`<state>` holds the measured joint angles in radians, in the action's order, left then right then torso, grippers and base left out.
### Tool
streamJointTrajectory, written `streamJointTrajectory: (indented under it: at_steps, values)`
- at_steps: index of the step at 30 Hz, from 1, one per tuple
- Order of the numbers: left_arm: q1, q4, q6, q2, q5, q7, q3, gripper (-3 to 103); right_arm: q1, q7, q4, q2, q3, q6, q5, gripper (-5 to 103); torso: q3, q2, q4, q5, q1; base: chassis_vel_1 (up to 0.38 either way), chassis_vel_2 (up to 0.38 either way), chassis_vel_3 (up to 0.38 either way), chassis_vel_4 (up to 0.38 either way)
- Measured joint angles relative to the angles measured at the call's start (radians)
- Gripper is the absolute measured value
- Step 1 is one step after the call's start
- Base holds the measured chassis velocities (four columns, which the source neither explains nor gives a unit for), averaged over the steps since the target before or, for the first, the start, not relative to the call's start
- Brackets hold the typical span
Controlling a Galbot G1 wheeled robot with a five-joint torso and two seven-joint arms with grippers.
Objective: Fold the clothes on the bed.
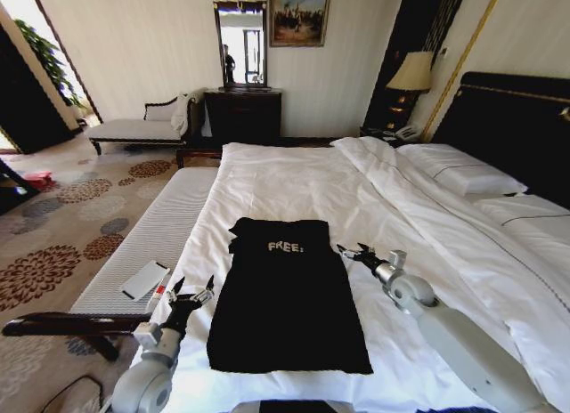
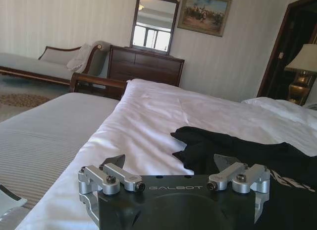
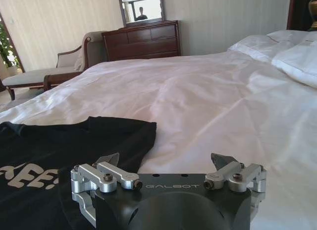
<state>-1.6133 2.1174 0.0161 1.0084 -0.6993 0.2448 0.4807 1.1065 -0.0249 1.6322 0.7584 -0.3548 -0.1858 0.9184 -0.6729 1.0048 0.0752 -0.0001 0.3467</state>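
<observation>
Black clothes [image 1: 287,297] lie flat on the bed [image 1: 294,182] between the empty, wide-open left gripper [image 1: 191,294] and right gripper [image 1: 354,251].

Clothes [image 1: 287,297] lie flat on the bed [image 1: 294,186], centre. Left gripper [image 1: 191,295] at their 9 o'clock, right gripper [image 1: 353,250] at 2 (both near the edges). Pillows [image 1: 463,168] toward 1 o'clock.

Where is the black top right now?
In the head view, the black top lies flat on the bed, between the left gripper and right gripper.
</observation>
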Motion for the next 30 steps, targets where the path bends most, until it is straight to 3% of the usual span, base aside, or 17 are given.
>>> streamJointTrajectory:
  at_steps: [4,12,18,24,28,30]
  values:
    - [0.083,-0.044,0.034,-0.009,-0.085,0.003,-0.009,100,0.067,0.006,0.015,-0.016,-0.067,0.009,0.000,100,0.000,0.000,0.0003,0.0000,0.000,0.000,0.000,0.000,0.000]
    - [0.189,-0.140,0.043,-0.051,-0.128,-0.022,-0.028,100,0.177,0.017,0.047,-0.034,-0.168,0.016,0.003,100,0.000,0.000,0.0000,0.0001,0.000,0.000,0.000,0.000,0.000]
    - [0.297,-0.247,0.042,-0.105,-0.126,-0.090,-0.055,100,0.262,0.010,0.070,-0.015,-0.247,0.044,-0.013,100,0.000,0.000,0.0000,0.0000,0.000,0.000,0.000,0.000,0.000]
    - [0.435,-0.378,0.065,-0.194,-0.188,-0.203,-0.105,100,0.337,0.004,0.116,-0.006,-0.323,0.060,-0.055,100,0.000,0.000,0.0003,0.0001,0.000,0.000,0.000,0.000,0.000]
    - [0.455,-0.422,0.078,-0.213,-0.227,-0.245,-0.109,100,0.346,0.005,0.118,-0.020,-0.330,0.060,-0.059,100,0.000,0.000,0.0003,-0.0001,0.000,0.000,0.000,0.000,0.000]
    - [0.459,-0.472,0.080,-0.228,-0.247,-0.295,-0.112,100,0.345,0.007,0.116,-0.039,-0.328,0.060,-0.056,100,0.000,0.000,-0.0003,0.0001,0.000,0.000,0.000,0.000,0.000]
